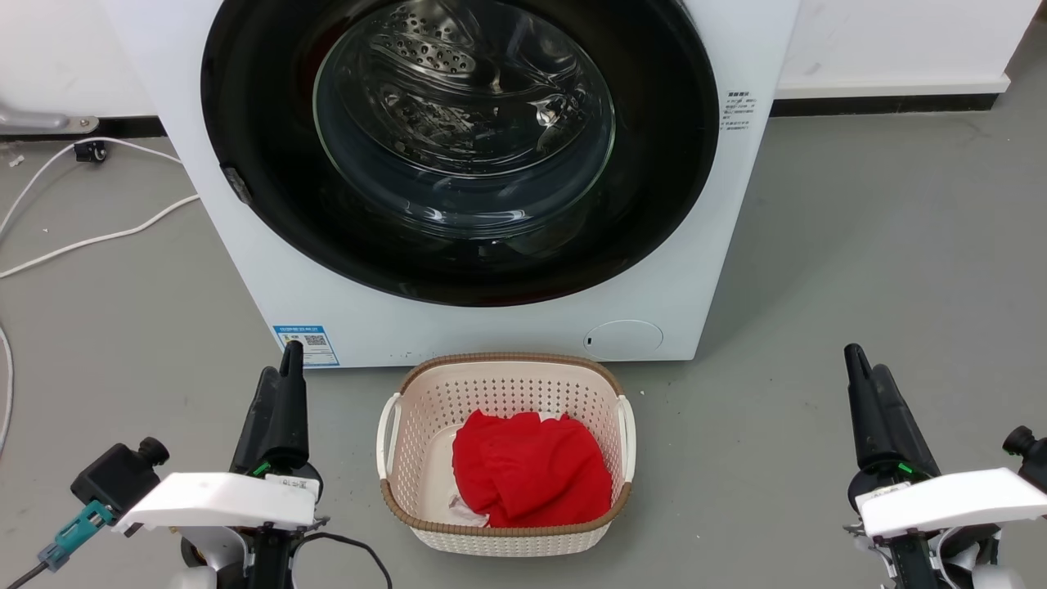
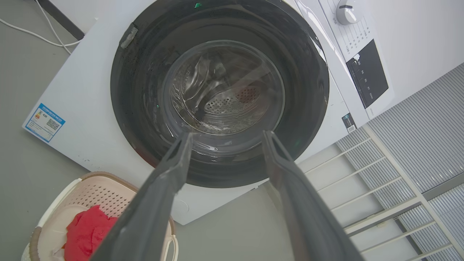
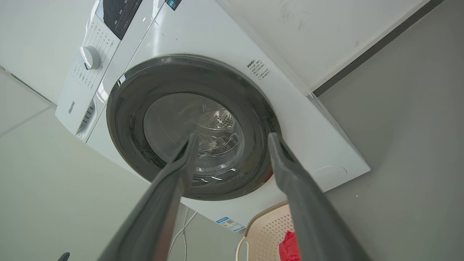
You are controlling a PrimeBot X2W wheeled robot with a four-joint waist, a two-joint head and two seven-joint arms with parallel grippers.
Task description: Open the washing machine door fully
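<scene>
The washing machine door (image 1: 458, 282) sits shut, flush in the front of the washing machine (image 1: 262, 278). By the look of it, none of the opening is done and the whole swing is left. The left gripper (image 1: 291, 358) hovers low before the machine's bottom left corner. The right gripper (image 1: 855, 356) is low and well off its right side. Both point toward the machine, fingers (image 2: 174, 170) apart and empty.

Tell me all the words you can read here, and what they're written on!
"Hisense": on the washing machine, on its top panel near the dial.
Too small to read: the blue label low on the front.
Too small to read: the white sticker beside the washing machine door.
Blurred: the print around the dial.
</scene>
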